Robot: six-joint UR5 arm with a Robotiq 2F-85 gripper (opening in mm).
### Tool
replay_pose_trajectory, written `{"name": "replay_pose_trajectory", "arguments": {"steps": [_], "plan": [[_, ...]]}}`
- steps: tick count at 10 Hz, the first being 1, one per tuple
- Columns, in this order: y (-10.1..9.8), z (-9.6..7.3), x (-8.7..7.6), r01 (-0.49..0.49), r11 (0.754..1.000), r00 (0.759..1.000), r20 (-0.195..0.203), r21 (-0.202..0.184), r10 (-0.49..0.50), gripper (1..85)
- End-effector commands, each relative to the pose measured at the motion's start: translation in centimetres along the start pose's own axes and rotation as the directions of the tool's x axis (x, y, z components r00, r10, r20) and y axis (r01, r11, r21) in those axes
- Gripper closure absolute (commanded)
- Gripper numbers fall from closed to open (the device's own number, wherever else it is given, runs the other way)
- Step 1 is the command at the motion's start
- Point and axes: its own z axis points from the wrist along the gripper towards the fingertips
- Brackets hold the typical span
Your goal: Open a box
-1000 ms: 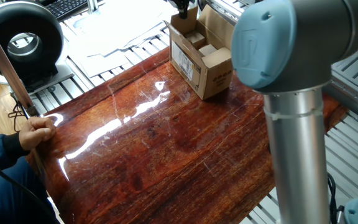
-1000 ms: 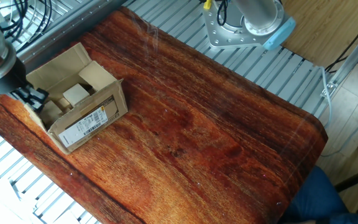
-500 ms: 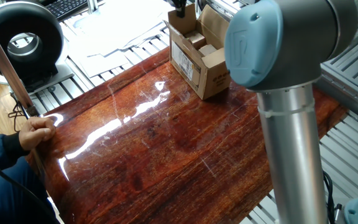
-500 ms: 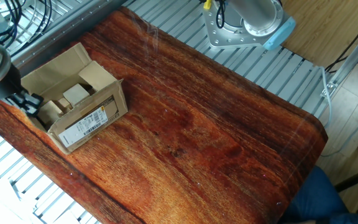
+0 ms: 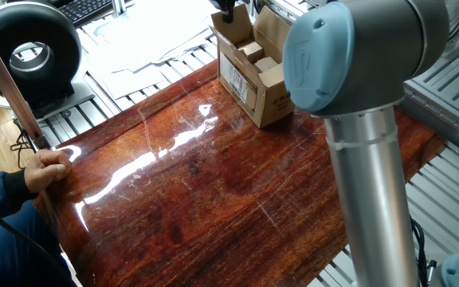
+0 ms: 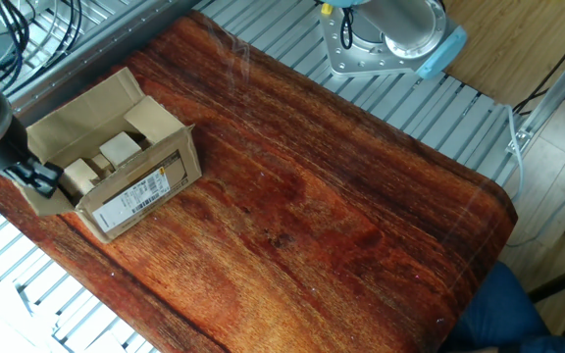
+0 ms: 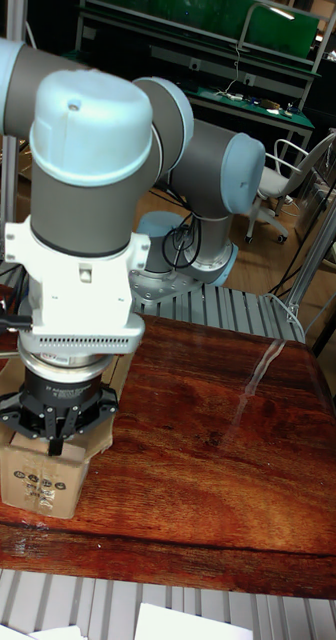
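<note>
The box (image 5: 249,84) is a small brown cardboard carton at the far end of the wooden table (image 5: 213,183), with a white label on one side. Its top is open, and pale cardboard pieces (image 6: 119,149) show inside. My gripper (image 6: 39,178) is at the box's (image 6: 135,191) outer edge, shut and empty, pushing a flap (image 6: 42,201) outward from its inner side. In the one fixed view only the gripper's tip (image 5: 228,11) shows, at the top. In the tall fixed view the gripper (image 7: 53,440) points straight down onto the box (image 7: 43,490).
My arm's elbow (image 5: 357,96) fills the right foreground. A person's hand (image 5: 46,169) holds a copper pole (image 5: 6,80) at the table's left corner. A black round device (image 5: 26,48) and papers lie beyond. The robot base (image 6: 385,34) stands off the table's far side.
The gripper has moved outward and away from the box's middle, pushing the flap ahead of it. That flap now lies folded further open. The box itself has stayed put.
</note>
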Motion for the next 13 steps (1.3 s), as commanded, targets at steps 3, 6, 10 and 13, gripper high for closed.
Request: {"name": "replay_pose_trajectory", "arguments": {"steps": [3, 6, 10, 13], "plan": [[0.3, 1.7, -1.3, 0.007, 1.0, 1.0, 0.018, -0.017, -0.007, 84.7], [0.8, 2.2, -1.4, 0.011, 0.999, 1.0, 0.022, -0.036, -0.01, 84.7], [1.3, 3.0, -1.4, 0.017, 0.998, 0.999, 0.032, -0.065, -0.014, 84.7], [1.2, 3.2, -1.3, 0.021, 0.998, 0.999, 0.033, -0.066, -0.019, 84.7]]}}
